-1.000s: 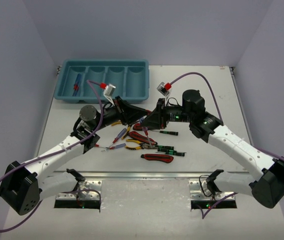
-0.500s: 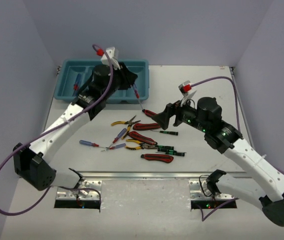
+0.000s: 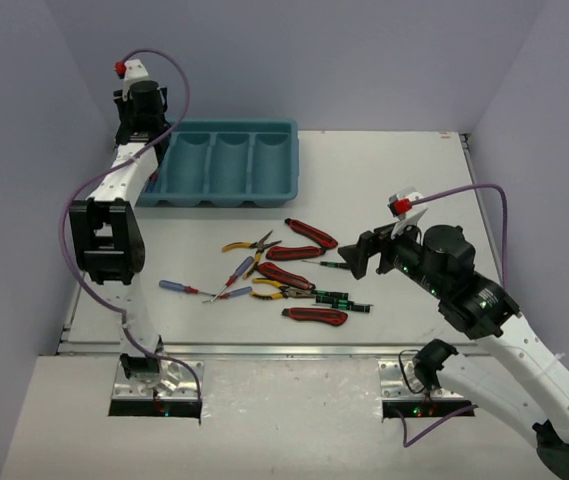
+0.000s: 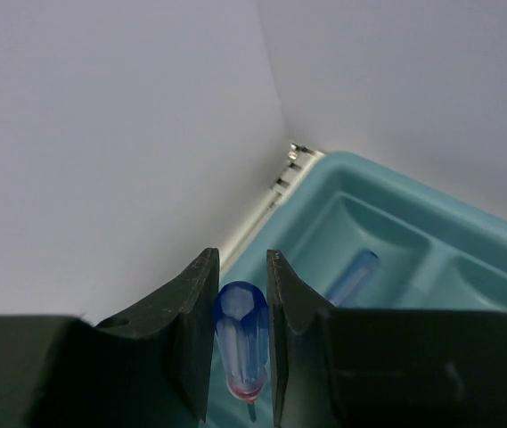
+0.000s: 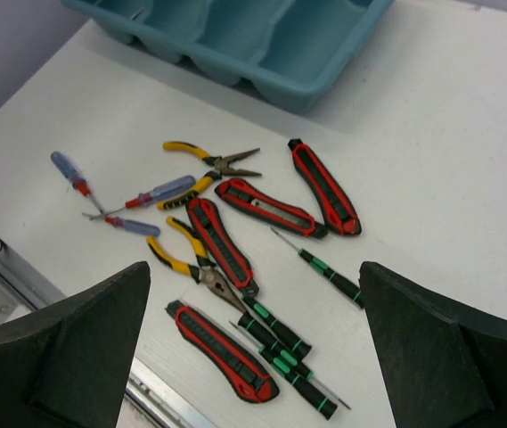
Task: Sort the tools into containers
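since the drop turns on the screwdriver [image 4: 241,343], i start there: it is pinched between the jaws of the left gripper [image 4: 241,276], blue butt up by the fingertips, red collar and shaft lower in the wrist view. its long axis runs across the fingers, not along them.

the tray [image 4: 413,192] lies below and off to the right of that grip. the end compartment [image 4: 324,234] is the nearest one, and a second screwdriver [image 4: 353,275] already lies in it, lengthwise along the trough. from above, the left arm reaches to the tray's far left corner and hides that compartment, so i cannot tell whether the held tool is over the trough or over its outer rim. my guess is a small shift to the right before letting go, with the shaft brought in line with the trough.

the right gripper [image 5: 251,272] is well away from all this. its jaws are spread wide with nothing in them, above the loose pile on the table [image 5: 431,134]: knives [image 5: 324,187], pliers [image 5: 201,267] and precision drivers [image 5: 329,272]. the left arm is the one placed for this drop.
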`<state>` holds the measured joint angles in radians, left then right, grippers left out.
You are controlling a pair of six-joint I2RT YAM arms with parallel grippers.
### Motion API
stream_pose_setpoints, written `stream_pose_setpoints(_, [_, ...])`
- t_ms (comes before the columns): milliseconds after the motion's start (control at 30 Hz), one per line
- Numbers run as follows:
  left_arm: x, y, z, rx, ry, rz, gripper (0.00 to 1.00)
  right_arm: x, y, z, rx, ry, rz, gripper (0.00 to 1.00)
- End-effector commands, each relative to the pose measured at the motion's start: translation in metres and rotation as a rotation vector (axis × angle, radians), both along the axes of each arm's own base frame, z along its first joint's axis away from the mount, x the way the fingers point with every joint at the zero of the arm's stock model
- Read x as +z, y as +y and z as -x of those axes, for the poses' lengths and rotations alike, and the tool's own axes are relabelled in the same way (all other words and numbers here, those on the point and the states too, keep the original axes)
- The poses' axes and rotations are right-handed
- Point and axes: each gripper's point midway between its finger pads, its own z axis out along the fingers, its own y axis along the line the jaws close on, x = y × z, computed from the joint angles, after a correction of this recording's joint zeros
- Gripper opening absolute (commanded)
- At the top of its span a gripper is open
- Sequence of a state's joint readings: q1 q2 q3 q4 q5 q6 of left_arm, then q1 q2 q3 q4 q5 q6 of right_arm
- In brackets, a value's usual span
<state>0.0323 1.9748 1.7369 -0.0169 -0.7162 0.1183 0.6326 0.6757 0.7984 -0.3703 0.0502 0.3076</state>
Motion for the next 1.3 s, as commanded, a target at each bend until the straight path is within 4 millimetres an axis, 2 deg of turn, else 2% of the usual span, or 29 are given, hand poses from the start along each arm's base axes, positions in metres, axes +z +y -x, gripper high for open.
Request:
stream_pose_setpoints(0, [0.019, 0.026, -0.038, -0.036, -0.077, -0.078, 0.00, -0.006, 0.007, 0.013, 0.070, 0.023, -0.012, 0.99])
stream_pose_setpoints(133, [-0.013, 0.017, -0.061, -0.108, -0.030, -0.038, 0.00, -0.011, 0.009, 0.014, 0.081, 0.026, -0.019, 0.99])
stream_pose_setpoints(167, [-0.017, 0.015, -0.066, -0.116, -0.023, -0.035, 0.01, -0.013, 0.010, 0.013, 0.081, 0.031, -0.017, 0.99])
stream_pose_setpoints(200, [-0.021, 0.015, -0.067, -0.119, -0.015, -0.032, 0.07, -0.014, 0.012, 0.011, 0.082, 0.036, -0.017, 0.99])
stream_pose_setpoints(267, [-0.030, 0.017, -0.067, -0.116, 0.006, -0.029, 0.27, -0.018, 0.016, 0.009, 0.089, 0.056, -0.015, 0.99])
stream_pose_setpoints(300, [-0.031, 0.018, -0.066, -0.108, 0.007, -0.023, 0.45, -0.020, 0.019, 0.008, 0.095, 0.067, -0.014, 0.99])
stream_pose_setpoints(333, [-0.030, 0.018, -0.064, -0.096, 0.000, -0.012, 0.68, -0.022, 0.022, 0.007, 0.104, 0.079, -0.012, 0.99])
stream_pose_setpoints(367, [-0.028, 0.018, -0.062, -0.085, -0.002, 0.000, 0.88, -0.024, 0.024, 0.005, 0.111, 0.090, -0.010, 0.99])
stream_pose_setpoints(400, [-0.026, 0.017, -0.059, -0.080, 0.004, 0.016, 0.95, -0.025, 0.026, 0.004, 0.114, 0.099, -0.009, 0.99])
stream_pose_setpoints(433, [-0.019, 0.017, -0.056, -0.071, 0.004, 0.027, 1.00, -0.026, 0.029, 0.003, 0.118, 0.108, -0.007, 0.99])
stream_pose_setpoints(467, [-0.002, 0.017, -0.051, -0.059, -0.009, 0.033, 1.00, -0.027, 0.031, 0.002, 0.125, 0.117, -0.007, 0.99])
stream_pose_setpoints(533, [0.049, 0.015, -0.040, -0.028, -0.117, 0.077, 1.00, -0.030, 0.037, -0.002, 0.132, 0.133, -0.007, 0.99])
stream_pose_setpoints(600, [0.075, 0.009, -0.015, -0.006, -0.144, 0.172, 1.00, -0.031, 0.045, -0.007, 0.154, 0.142, -0.014, 0.99])
stream_pose_setpoints(633, [0.099, 0.003, -0.001, 0.002, -0.221, 0.246, 1.00, -0.030, 0.050, -0.007, 0.172, 0.149, -0.018, 0.99])
stream_pose_setpoints(667, [0.108, -0.004, 0.014, 0.006, -0.250, 0.318, 1.00, -0.031, 0.052, -0.009, 0.173, 0.158, -0.018, 0.99])
stream_pose_setpoints(700, [0.104, -0.018, 0.031, -0.009, -0.273, 0.431, 1.00, -0.033, 0.055, -0.013, 0.167, 0.170, -0.018, 0.99])
stream_pose_setpoints(767, [0.091, -0.043, 0.071, -0.023, -0.282, 0.606, 1.00, -0.036, 0.058, -0.018, 0.152, 0.187, -0.023, 0.99])
stream_pose_setpoints(800, [0.074, -0.053, 0.099, -0.002, -0.280, 0.674, 1.00, -0.037, 0.057, -0.020, 0.139, 0.192, -0.030, 0.99])
stream_pose_setpoints(833, [0.063, -0.062, 0.115, 0.012, -0.303, 0.745, 1.00, -0.038, 0.056, -0.021, 0.125, 0.195, -0.031, 0.99])
stream_pose_setpoints(867, [0.048, -0.079, 0.129, -0.014, -0.297, 0.797, 1.00, -0.039, 0.053, -0.022, 0.108, 0.194, -0.026, 0.99])
stream_pose_setpoints(900, [0.017, -0.101, 0.158, -0.043, -0.261, 0.851, 1.00, -0.042, 0.050, -0.023, 0.088, 0.195, -0.020, 0.99])
stream_pose_setpoints(967, [-0.013, -0.123, 0.191, -0.066, -0.215, 0.885, 1.00, -0.045, 0.045, -0.021, 0.077, 0.189, -0.007, 0.99])
stream_pose_setpoints(1067, [-0.057, -0.137, 0.232, -0.094, -0.143, 0.908, 1.00, -0.048, 0.036, -0.020, 0.058, 0.168, 0.012, 0.99])
stream_pose_setpoints(1167, [-0.098, -0.141, 0.260, -0.040, -0.027, 0.942, 1.00, -0.046, 0.032, -0.020, 0.036, 0.147, 0.004, 0.99])
stream_pose_setpoints(1267, [-0.145, -0.153, 0.288, 0.035, 0.104, 1.033, 1.00, -0.053, 0.026, -0.023, 0.004, 0.147, 0.017, 0.99])
